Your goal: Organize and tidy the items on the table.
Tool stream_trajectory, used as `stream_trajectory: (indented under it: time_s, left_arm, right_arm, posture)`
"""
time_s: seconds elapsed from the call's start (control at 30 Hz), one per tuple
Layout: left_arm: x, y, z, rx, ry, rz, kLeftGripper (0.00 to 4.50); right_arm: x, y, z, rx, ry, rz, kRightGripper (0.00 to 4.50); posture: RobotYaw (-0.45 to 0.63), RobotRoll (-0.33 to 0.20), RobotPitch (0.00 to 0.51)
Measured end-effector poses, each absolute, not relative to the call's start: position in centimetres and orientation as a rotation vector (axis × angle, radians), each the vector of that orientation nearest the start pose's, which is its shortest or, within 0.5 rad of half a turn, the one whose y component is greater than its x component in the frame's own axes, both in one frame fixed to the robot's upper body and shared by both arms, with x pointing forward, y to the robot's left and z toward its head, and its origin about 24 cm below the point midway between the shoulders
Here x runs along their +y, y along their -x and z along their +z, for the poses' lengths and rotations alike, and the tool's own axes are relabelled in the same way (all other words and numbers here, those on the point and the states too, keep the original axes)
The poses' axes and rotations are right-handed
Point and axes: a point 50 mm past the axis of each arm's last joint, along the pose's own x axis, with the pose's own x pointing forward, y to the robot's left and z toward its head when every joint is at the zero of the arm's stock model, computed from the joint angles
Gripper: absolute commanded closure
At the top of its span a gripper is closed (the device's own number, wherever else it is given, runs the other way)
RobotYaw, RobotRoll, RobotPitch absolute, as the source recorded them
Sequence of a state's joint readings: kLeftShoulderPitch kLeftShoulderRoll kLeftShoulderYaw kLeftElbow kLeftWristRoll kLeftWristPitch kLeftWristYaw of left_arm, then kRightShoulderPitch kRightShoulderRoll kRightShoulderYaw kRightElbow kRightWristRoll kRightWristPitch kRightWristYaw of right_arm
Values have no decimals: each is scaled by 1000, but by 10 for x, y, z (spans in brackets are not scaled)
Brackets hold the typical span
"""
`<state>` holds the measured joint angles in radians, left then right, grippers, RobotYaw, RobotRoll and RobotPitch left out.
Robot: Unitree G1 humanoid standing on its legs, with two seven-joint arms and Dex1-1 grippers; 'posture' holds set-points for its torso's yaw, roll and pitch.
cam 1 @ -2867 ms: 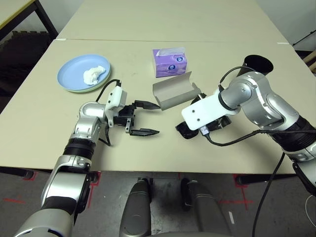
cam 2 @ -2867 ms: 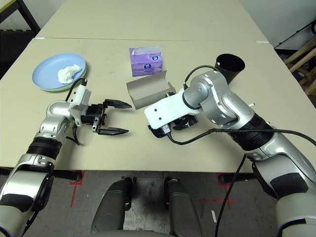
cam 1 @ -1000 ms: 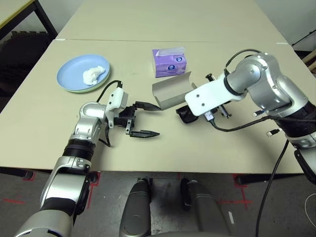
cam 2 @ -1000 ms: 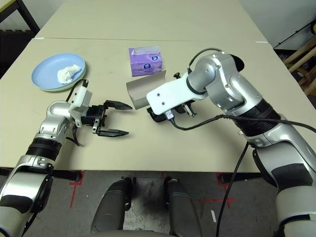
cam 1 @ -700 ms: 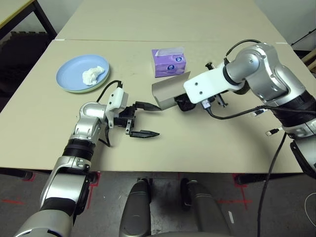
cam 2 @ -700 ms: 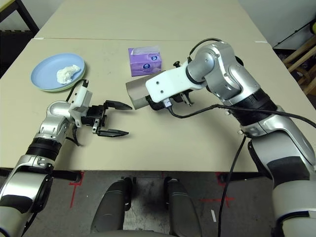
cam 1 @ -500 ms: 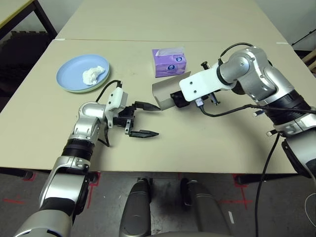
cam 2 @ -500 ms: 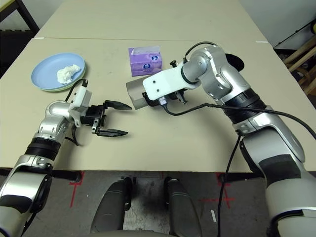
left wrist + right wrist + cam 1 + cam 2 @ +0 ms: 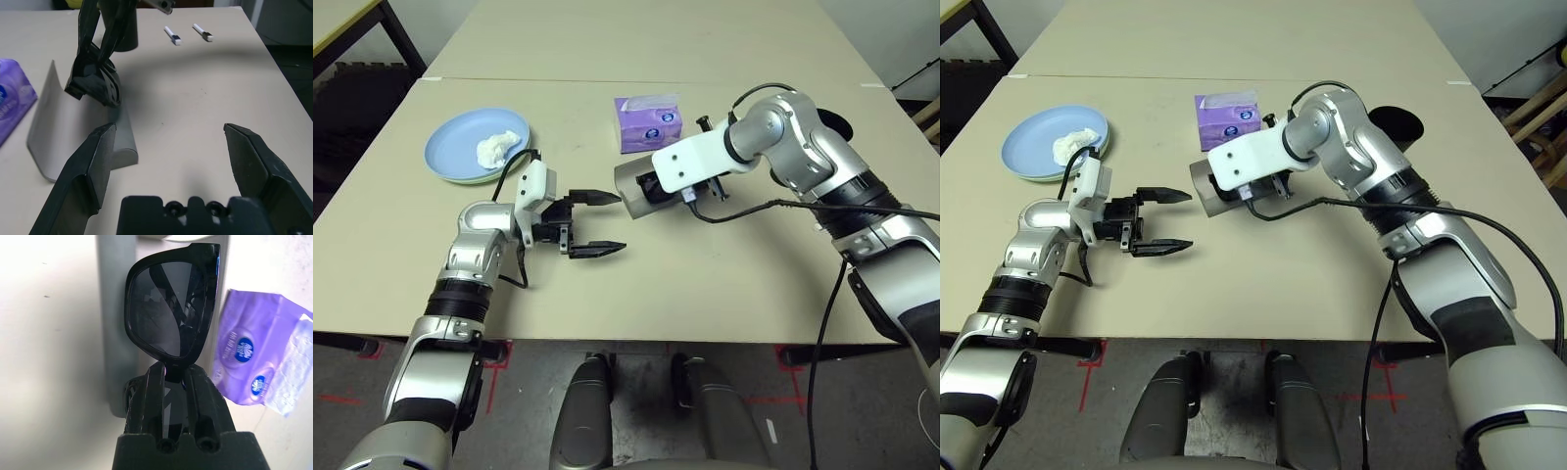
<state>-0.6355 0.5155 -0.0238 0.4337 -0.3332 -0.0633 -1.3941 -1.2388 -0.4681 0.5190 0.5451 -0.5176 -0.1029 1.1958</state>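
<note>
While the right gripper (image 9: 174, 374) pinches upright black sunglasses (image 9: 93, 81) lengthwise along the grey case (image 9: 641, 193), the left gripper (image 9: 610, 223) gapes empty

My right fingers (image 9: 199, 396) are smooth black plastic, dull with a faint sheen, and closed on sunglasses (image 9: 171, 303) whose dark lenses are smoky and see-through in a glossy plastic frame. At twelve o'clock of my station, the table (image 9: 646, 284) looks smooth and matt. The open glasses case (image 9: 73, 117) has a smooth, matt grey surface. The tissue box (image 9: 249, 347) shows slick purple printing, with soft-looking white paper at its opening. Toward ten o'clock, the light blue plate (image 9: 460, 147) looks like smooth plastic with a soft sheen, and the tissue wad (image 9: 495, 151) is crumpled, matt paper. My arms wear satin silver, metallic-looking shells.
</note>
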Motion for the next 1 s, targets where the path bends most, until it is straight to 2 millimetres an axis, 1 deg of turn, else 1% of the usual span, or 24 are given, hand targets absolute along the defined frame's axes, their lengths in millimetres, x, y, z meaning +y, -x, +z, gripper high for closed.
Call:
stream_trajectory:
  time_s: [0.03, 0.13, 0.17, 0.27, 0.4, 0.5, 1.0]
  left_arm:
    - [184, -321, 153, -121, -327, -1345, 0]
    - [184, -318, 152, -119, -314, -1338, 0]
    - [184, -318, 153, -121, -309, -1333, 0]
    - [182, -316, 157, -148, -300, -1318, 0]
    - [183, -313, 157, -157, -287, -1288, 0]
    - [182, -312, 157, -157, -287, -1283, 0]
    - [184, -312, 155, -144, -281, -1265, 0]
  right_arm:
    - [-79, -371, 244, 93, 1615, 1126, 3966]
    - [-77, -374, 240, 92, 1625, 1127, 3966]
    - [-76, -375, 238, 91, 1632, 1131, 3966]
    - [-72, -377, 233, 86, 1641, 1137, 3966]
    - [-69, -381, 235, 65, 1651, 1123, 3966]
    - [-66, -382, 230, 64, 1655, 1131, 3966]
    - [-69, -384, 223, 71, 1670, 1146, 3966]
  posture:
    - [196, 0, 195]
    - [196, 0, 195]
    - [211, 0, 199]
    - [211, 0, 199]
    - [227, 0, 202]
    - [230, 0, 202]
    - [232, 0, 203]
